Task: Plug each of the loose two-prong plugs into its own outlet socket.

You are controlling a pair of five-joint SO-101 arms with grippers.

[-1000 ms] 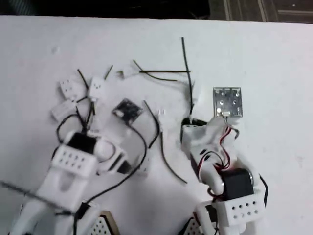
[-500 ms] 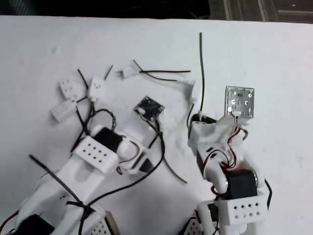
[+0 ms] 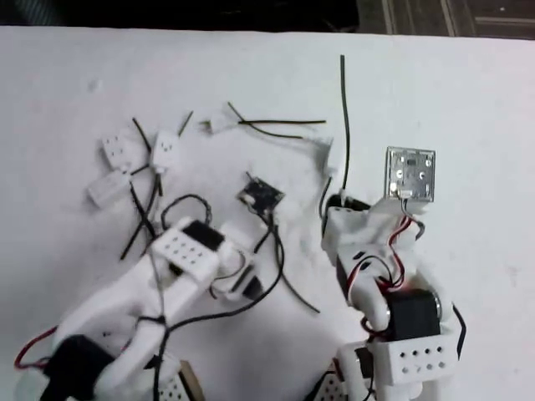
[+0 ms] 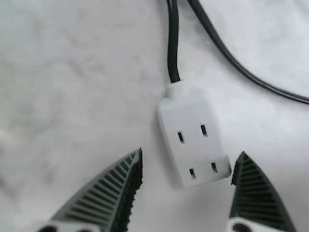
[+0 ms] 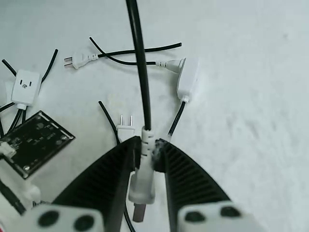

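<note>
— So, where did we find the left claw (image 4: 189, 155)?
— We found it low over the white counter (image 4: 72, 72), its fingers spread apart on either side of a white outlet socket (image 4: 190, 137). The socket lay flat with its slots facing up. One finger sat just beside its corner, though we could not tell whether it touched, and the other stood apart from it. A black cord (image 4: 173, 43) ran out of the socket's far end.
— And the right claw (image 5: 147, 145)?
— We saw it clamped on a white two-prong plug (image 5: 141, 186), gripping where the black lead (image 5: 137, 58) joined the body. The lead ran away from the claw above the counter.
— What else did we note?
— A loose plug (image 5: 125, 126) lay just beside the right claw's tip, its prongs pointing away. Beyond it we saw another socket block (image 5: 187, 79). From the high view, several white sockets (image 3: 121, 150) sat together on the left arm's side, beyond that arm.
</note>
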